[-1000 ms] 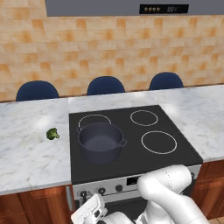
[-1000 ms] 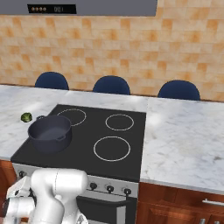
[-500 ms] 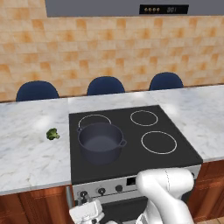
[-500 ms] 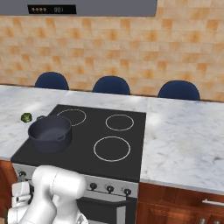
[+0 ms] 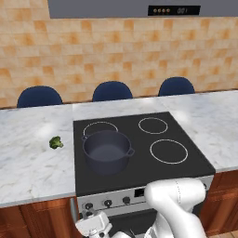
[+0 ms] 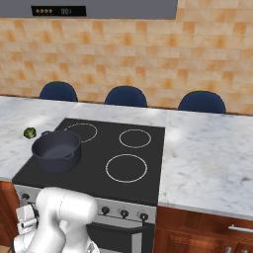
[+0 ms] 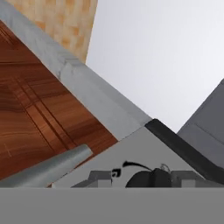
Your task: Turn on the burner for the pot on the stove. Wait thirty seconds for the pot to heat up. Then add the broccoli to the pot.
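The dark blue-grey pot stands on the front left ring of the black stove, and it holds nothing. The small green broccoli lies on the marble counter to the left of the stove. My gripper hangs low in front of the stove's silver knob panel, at its left end. In the hand view its fingertips flank a dark knob, with my gripper centred on it. Whether the tips press on the knob is unclear.
Three blue chair backs rise behind the counter. Marble counter runs on both sides of the stove. A range hood hangs above. Wooden cabinet fronts and a grey cabinet handle lie close to the hand.
The hand has sunk slightly in front of the knob panel and the arm's elbow has shifted. Pot and broccoli have stayed put.
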{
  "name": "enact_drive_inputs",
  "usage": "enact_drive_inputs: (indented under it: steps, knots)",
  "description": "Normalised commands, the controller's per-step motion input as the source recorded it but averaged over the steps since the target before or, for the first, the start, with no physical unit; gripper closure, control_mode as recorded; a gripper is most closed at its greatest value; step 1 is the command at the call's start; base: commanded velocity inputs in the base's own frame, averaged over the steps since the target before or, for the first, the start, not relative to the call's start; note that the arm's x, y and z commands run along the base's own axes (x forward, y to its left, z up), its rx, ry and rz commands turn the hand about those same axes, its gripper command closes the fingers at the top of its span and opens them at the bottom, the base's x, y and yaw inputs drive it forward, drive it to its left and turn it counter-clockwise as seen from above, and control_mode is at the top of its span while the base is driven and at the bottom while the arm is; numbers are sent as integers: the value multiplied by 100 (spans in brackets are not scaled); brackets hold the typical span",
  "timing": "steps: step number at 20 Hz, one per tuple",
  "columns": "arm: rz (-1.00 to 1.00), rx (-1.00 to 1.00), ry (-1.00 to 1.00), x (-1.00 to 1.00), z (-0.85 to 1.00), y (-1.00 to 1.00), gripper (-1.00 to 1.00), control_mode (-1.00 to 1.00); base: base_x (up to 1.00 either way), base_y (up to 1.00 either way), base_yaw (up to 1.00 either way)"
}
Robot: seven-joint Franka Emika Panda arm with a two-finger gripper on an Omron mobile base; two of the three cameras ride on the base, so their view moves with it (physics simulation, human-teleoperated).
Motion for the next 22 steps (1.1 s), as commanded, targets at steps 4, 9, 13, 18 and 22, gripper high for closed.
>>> enact_drive_inputs:
  steps: [4,9,13,18,22]
  knots:
    - [40,-27,45,10,-12,65,100,-100,0,0,0]
    - [30,-22,58,45,-3,58,100,-100,0,0,0]
    - [28,-26,58,37,-32,55,100,-100,0,0,0]
    - [25,-25,40,6,-36,45,100,-100,0,0,0]
    - [21,-20,27,-31,-33,29,-100,-100,0,0,0]
